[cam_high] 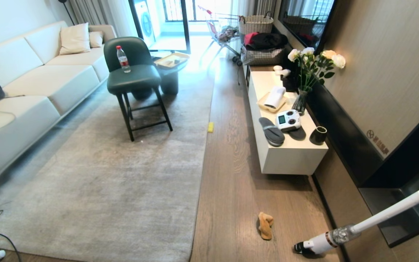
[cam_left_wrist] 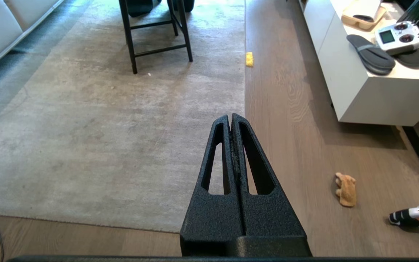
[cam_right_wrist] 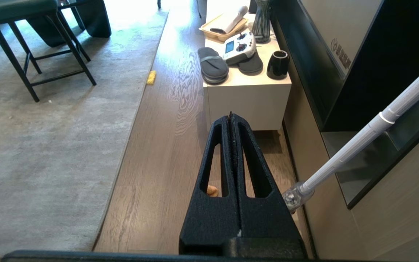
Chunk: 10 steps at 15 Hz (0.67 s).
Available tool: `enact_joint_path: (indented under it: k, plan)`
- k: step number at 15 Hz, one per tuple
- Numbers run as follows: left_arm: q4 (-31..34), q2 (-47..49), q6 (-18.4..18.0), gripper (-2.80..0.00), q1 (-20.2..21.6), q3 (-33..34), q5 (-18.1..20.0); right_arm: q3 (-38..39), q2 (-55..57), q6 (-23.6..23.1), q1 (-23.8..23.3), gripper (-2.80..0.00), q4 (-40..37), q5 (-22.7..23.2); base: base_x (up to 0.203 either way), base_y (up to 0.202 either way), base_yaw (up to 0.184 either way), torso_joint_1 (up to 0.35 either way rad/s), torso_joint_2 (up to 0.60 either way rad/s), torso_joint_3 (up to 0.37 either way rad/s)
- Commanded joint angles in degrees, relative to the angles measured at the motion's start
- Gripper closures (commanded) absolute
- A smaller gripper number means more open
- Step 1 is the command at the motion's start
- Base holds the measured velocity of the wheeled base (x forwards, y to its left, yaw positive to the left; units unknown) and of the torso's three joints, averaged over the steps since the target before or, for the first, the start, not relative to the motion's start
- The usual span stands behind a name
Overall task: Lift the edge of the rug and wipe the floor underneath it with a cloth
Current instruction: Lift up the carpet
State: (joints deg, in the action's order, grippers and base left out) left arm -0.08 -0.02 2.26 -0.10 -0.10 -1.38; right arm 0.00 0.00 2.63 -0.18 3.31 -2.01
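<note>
A large pale grey rug (cam_high: 115, 174) lies flat on the brown wood floor (cam_high: 238, 189), its long right edge running up the room. A small orange-tan cloth (cam_high: 265, 225) sits crumpled on the bare floor to the right of the rug, near the bottom of the head view. The left wrist view shows the cloth (cam_left_wrist: 346, 189) to one side of my left gripper (cam_left_wrist: 231, 117), which is shut and empty above the rug's near corner. My right gripper (cam_right_wrist: 230, 117) is shut and empty too, and a sliver of the cloth (cam_right_wrist: 212, 190) shows through its finger slot. Neither arm appears in the head view.
A white low cabinet (cam_high: 286, 156) stands against the right wall with grey slippers (cam_high: 272, 131), a remote controller (cam_high: 288, 120), a black cup (cam_high: 318, 135) and flowers. A white stick vacuum (cam_high: 362, 225) leans at the lower right. A green chair (cam_high: 136, 80) stands on the rug, a sofa (cam_high: 31, 91) at left, a small yellow object (cam_high: 210, 127) by the rug edge.
</note>
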Motion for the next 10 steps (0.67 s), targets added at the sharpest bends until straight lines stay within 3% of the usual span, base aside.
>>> enact_joint_path:
  k: [1,10]
  plan:
    - [-0.01,0.02,0.03,0.00,0.01,0.01,-0.12,0.00,0.09,0.00,0.01,0.00,0.03,-0.01,0.000,0.000,0.000,-0.142,0.37,0.224]
    - [-0.01,0.02,0.12,0.00,0.01,0.01,-0.03,0.00,0.09,0.00,0.01,0.00,0.03,-0.01,0.000,0.000,0.000,-0.176,0.48,0.303]
